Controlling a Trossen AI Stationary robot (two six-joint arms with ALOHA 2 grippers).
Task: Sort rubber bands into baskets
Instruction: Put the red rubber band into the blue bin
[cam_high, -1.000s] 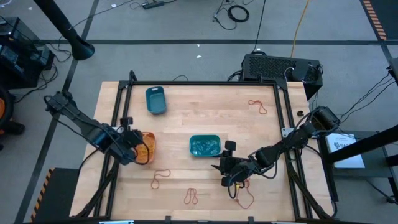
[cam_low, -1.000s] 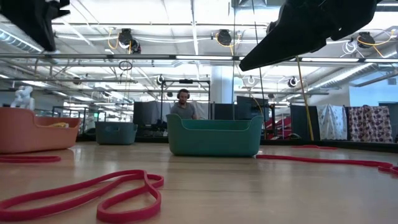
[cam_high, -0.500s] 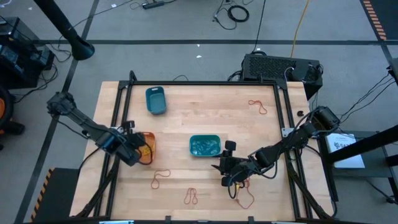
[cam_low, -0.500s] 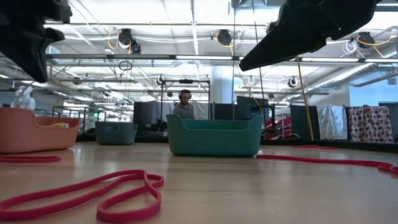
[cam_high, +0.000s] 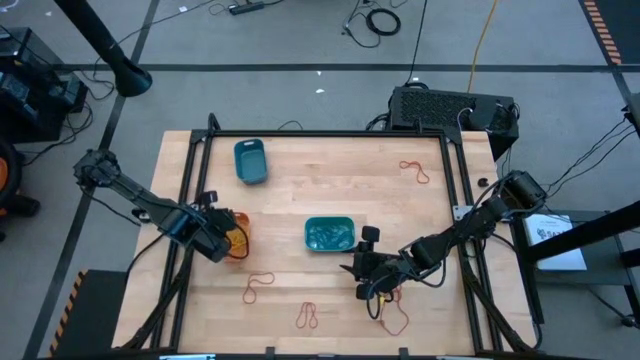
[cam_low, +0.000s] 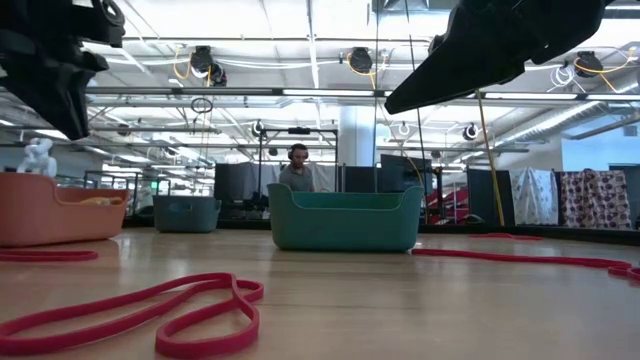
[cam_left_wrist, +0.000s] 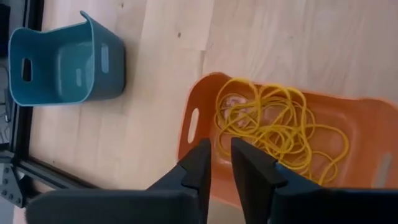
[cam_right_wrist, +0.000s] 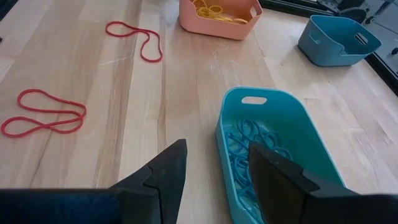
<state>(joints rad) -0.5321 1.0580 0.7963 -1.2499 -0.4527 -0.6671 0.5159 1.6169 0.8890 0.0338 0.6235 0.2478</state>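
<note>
Up close, the left gripper (cam_left_wrist: 221, 163) has its two dark fingers parted by a narrow slit with nothing between them; it hangs just over the near wall of the orange basket (cam_left_wrist: 198, 124). Inside that basket lies a loose tangle of yellow bands (cam_left_wrist: 273, 127). From above, this gripper (cam_high: 222, 238) sits at the table's (cam_high: 330, 170) nine o'clock edge, over the orange basket (cam_high: 239, 236).

The right gripper (cam_right_wrist: 214, 171) stands part open and empty, its fingers spread on either side of the rim of the teal basket (cam_right_wrist: 283, 134), which holds a heap of blue-green bands (cam_right_wrist: 252, 146). From above, the gripper (cam_high: 362, 262) is near the table's middle, toward five o'clock, just beside the teal basket (cam_high: 329, 233) on that side.

The darker blue basket (cam_high: 250, 161) stands well apart at about eleven o'clock; no bands show in it.

Red bands lie loose on the wood: one (cam_high: 257, 288) at seven o'clock, a folded one (cam_high: 308, 316) at six o'clock, another (cam_high: 392, 312) close by the right arm at five o'clock, and one (cam_high: 414, 171) far off at one o'clock.

From table height the folded red band (cam_low: 150, 315) lies in front, the teal basket (cam_low: 343, 220) behind it, and a person (cam_low: 296, 170) sits in the room beyond.
</note>
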